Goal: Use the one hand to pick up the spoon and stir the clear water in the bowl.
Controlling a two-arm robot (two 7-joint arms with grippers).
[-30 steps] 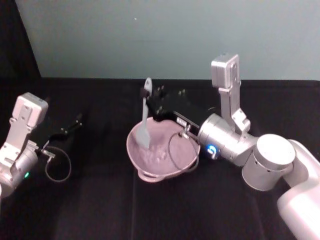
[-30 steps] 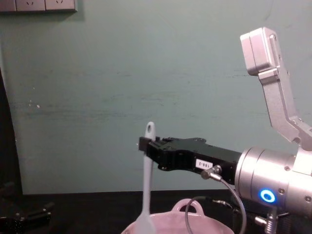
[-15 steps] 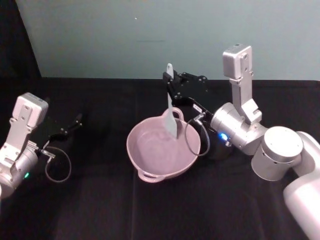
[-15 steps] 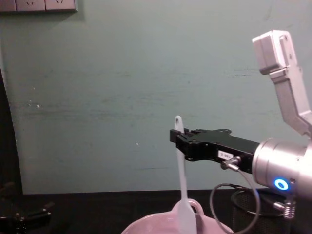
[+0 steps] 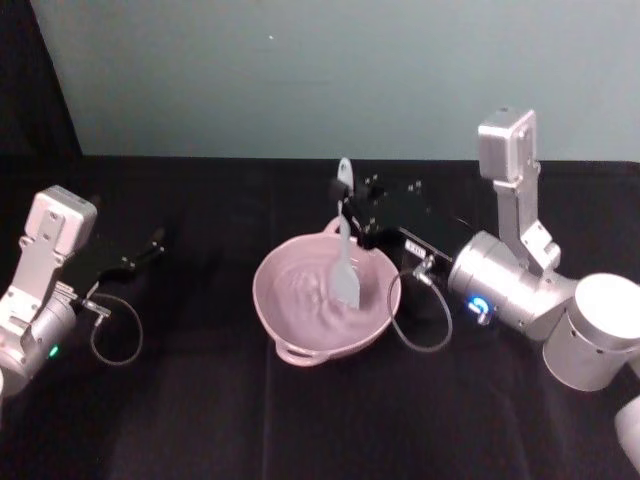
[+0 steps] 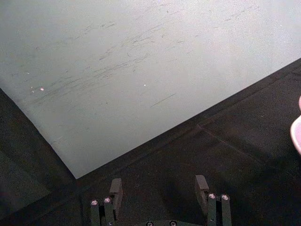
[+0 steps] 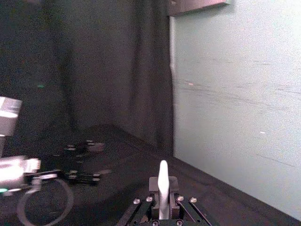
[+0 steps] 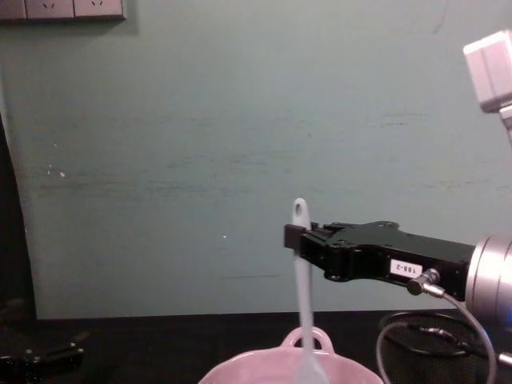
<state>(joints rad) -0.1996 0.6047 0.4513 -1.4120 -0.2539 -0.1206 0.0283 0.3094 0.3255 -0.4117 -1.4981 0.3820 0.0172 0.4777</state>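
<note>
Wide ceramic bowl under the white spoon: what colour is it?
Pale pink bowl, best in the head view.

Small white label [image 8: 406, 270] on right claw [image 8: 294, 238], reads roughly 186-2, digits unclear

So the white spoon [image 5: 345, 245] was standing pretty much upright, flat scoop down inside the pale pink bowl [image 5: 266, 300] and the holed end of the handle up top. The right gripper [image 5: 348, 205], black and boxy with a little white label, had it pinched high on the handle, reaching in over the bowl's far rim. The water [image 5: 305, 295] was clear, hardly showing against the pink except for some faint ripples. The bowl had a small loop handle on its near rim.
</note>
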